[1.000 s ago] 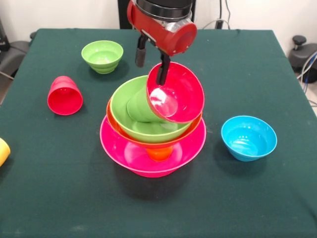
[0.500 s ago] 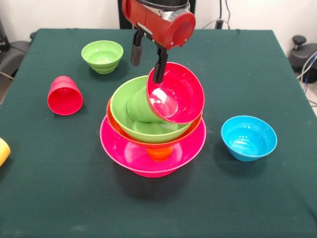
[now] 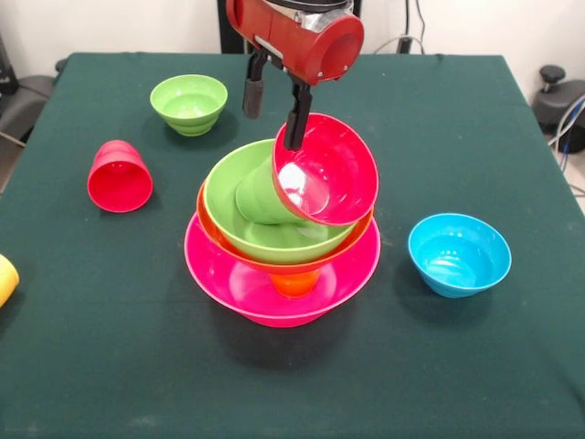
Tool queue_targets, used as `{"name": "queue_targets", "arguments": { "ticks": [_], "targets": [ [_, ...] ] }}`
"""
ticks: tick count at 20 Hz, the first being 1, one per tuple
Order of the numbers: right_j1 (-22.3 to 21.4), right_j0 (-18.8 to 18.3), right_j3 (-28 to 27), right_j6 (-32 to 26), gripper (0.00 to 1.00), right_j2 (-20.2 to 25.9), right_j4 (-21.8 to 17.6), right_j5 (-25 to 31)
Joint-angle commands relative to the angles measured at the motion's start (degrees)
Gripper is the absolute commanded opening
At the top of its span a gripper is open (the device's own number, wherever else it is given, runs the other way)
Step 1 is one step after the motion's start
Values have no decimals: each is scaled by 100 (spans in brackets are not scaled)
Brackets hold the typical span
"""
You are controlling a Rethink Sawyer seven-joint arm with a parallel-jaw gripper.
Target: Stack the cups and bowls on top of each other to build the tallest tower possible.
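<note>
The tower stands mid-table: the very large pink bowl (image 3: 228, 274) at the base, an orange cup (image 3: 294, 283) in it, then the large orange bowl (image 3: 210, 233) and the large green bowl (image 3: 224, 192). A green cup (image 3: 260, 201) lies tilted in the green bowl, and the small red bowl (image 3: 329, 174) leans steeply on it. My gripper (image 3: 272, 130) is open just above the red bowl's far rim, with one finger (image 3: 295, 123) by the rim and the other finger (image 3: 252, 96) clear of it.
The small green bowl (image 3: 189, 102) stands at the back left. The red cup (image 3: 119, 178) lies on its side at the left. The yellow cup (image 3: 4, 279) shows at the left edge. The small blue bowl (image 3: 459, 254) stands at the right.
My gripper has risen a little, and its finger is still just inside the rim of the red bowl. The red bowl stays leaning on the green cup.
</note>
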Motion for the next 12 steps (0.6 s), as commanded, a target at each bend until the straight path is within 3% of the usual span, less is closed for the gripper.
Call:
{"name": "queue_targets", "arguments": {
  "ticks": [1,7,12],
  "targets": [
    [59,86,618,-485,100,402,-200,87],
    [-37,60,1036,-435,100,402,-149,-41],
    [-61,100,1188,-286,100,224,-198,211]
  ]
}}
